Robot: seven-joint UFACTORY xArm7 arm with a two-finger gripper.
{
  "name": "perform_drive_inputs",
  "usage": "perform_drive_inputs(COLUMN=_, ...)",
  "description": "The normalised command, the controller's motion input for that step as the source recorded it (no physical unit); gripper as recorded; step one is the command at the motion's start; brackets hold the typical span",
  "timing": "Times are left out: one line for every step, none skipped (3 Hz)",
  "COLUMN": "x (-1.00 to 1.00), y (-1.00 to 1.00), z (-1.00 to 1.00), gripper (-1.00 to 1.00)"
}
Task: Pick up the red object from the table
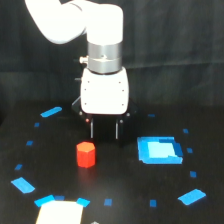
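Observation:
The red object [86,154] is a small red-orange hexagonal block standing upright on the black table [125,190], a little left of centre in the exterior view. My gripper [104,134] hangs from the white arm, its two thin dark fingers pointing down with a gap between them, so it is open and empty. Its fingertips are just behind and to the exterior view's right of the block, apart from it.
A larger blue square patch [158,150] lies on the table to the exterior view's right of the gripper. Small blue tape marks are scattered around, such as one at the far left [51,111]. A white piece [60,212] sits at the bottom edge.

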Motion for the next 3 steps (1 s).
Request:
perform_drive_inputs(x=-0.75, y=-0.87, z=-0.05, gripper=1.0)
perform_drive_inputs(x=-0.56, y=-1.0, z=-0.55, gripper=0.94)
perform_drive_inputs(x=-0.1, y=-1.0, z=-0.85, gripper=-0.85)
